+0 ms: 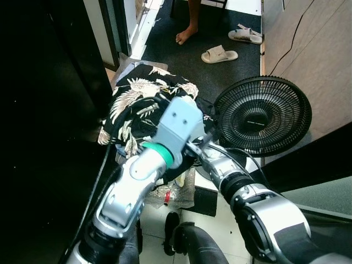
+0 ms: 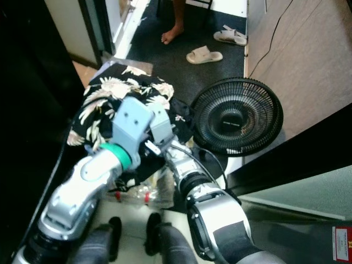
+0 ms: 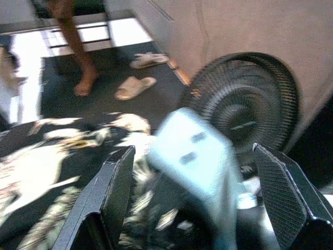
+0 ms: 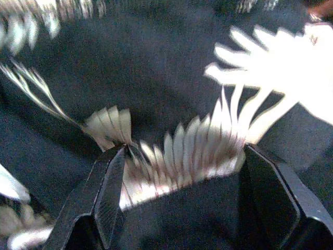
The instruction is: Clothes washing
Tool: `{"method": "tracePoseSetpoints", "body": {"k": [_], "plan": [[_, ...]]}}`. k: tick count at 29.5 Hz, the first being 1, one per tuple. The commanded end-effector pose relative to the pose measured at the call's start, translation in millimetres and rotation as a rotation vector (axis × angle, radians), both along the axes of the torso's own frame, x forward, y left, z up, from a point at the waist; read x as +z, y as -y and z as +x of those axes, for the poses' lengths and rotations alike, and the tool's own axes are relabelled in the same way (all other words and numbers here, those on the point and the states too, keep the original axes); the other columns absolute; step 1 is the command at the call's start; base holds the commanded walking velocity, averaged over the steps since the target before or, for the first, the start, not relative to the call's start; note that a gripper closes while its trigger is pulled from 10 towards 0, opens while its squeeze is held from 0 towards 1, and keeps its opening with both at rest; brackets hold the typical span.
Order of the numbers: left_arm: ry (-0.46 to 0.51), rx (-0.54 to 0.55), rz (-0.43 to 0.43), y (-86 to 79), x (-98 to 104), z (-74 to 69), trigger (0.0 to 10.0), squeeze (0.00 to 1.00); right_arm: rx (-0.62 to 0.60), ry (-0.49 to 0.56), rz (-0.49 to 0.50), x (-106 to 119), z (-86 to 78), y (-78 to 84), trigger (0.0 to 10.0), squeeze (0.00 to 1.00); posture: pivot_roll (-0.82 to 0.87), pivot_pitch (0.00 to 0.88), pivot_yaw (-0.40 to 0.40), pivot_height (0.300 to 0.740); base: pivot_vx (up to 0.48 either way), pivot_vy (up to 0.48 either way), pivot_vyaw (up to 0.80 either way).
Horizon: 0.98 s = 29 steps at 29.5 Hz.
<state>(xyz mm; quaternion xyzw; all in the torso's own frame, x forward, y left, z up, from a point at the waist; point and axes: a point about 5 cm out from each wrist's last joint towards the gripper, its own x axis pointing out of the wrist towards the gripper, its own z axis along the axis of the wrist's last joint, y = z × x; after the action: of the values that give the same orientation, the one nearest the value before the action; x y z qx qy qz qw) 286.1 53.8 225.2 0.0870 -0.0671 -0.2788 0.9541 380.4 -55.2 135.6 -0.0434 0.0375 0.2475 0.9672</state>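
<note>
The black leaf-print garment (image 1: 144,104) lies heaped at ten o'clock of the floor fan (image 1: 263,115). The right claw (image 4: 177,172), spread wide, presses into its folds, seemingly to gather cloth. The left claw (image 3: 192,198) hovers wide above, holding nothing.

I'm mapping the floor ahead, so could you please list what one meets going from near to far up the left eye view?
Clear plastic bag → patterned shirt → nearer slipper → farther slipper and a person's bare foot, about level.
</note>
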Motion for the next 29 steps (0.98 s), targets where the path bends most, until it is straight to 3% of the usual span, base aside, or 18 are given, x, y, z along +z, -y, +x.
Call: {"method": "tracePoseSetpoints", "body": {"k": [1, 7, 11, 14, 19, 29], "plan": [[-0.045, -0.008, 0.001, -1.7, -8.5, -4.4, 10.0, 0.0, 0.021, 0.016, 0.059, 1.7, -1.6, -1.7, 10.0, 0.0, 0.24, 0.318, -0.024, 0.74, 0.0, 0.0, 0.0], [-0.057, 0.005, 0.022, -9.9, -16.2, -12.7, 10.0, 0.0, 0.059, 0.077, 0.093, 12.1, -2.2, -10.3, 10.0, 0.0, 0.24, 0.314, -0.021, 0.74, 0.0, 0.0, 0.0], [-0.082, -0.001, 0.034, -13.3, -24.3, -21.4, 10.0, 0.0, 0.035, 0.075, 0.107, 8.6, -3.1, -6.8, 10.0, 0.0, 0.25, 0.302, -0.021, 0.74, 0.0, 0.0, 0.0], [-0.109, 0.005, 0.063, -18.1, -32.6, -26.1, 10.0, 0.0, 0.025, 0.095, 0.172, 14.9, -1.2, -3.5, 10.0, 0.0, 0.25, 0.298, -0.02, 0.74, 0.0, 0.0, 0.0], [-0.133, 0.001, 0.155, -28.5, -45.4, -36.9, 10.0, 0.0, 0.001, 0.211, 0.312, 49.9, 8.7, 5.5, 10.0, 0.0, 0.24, 0.288, -0.017, 0.74, 0.0, 0.0, 0.0], [-0.154, 0.014, 0.186, -34.4, -52.2, -40.9, 10.0, 0.0, -0.014, 0.367, 0.415, 95.8, 16.0, 12.8, 10.0, 0.0, 0.24, 0.282, -0.019, 0.74, 0.0, 0.0, 0.0]]}}
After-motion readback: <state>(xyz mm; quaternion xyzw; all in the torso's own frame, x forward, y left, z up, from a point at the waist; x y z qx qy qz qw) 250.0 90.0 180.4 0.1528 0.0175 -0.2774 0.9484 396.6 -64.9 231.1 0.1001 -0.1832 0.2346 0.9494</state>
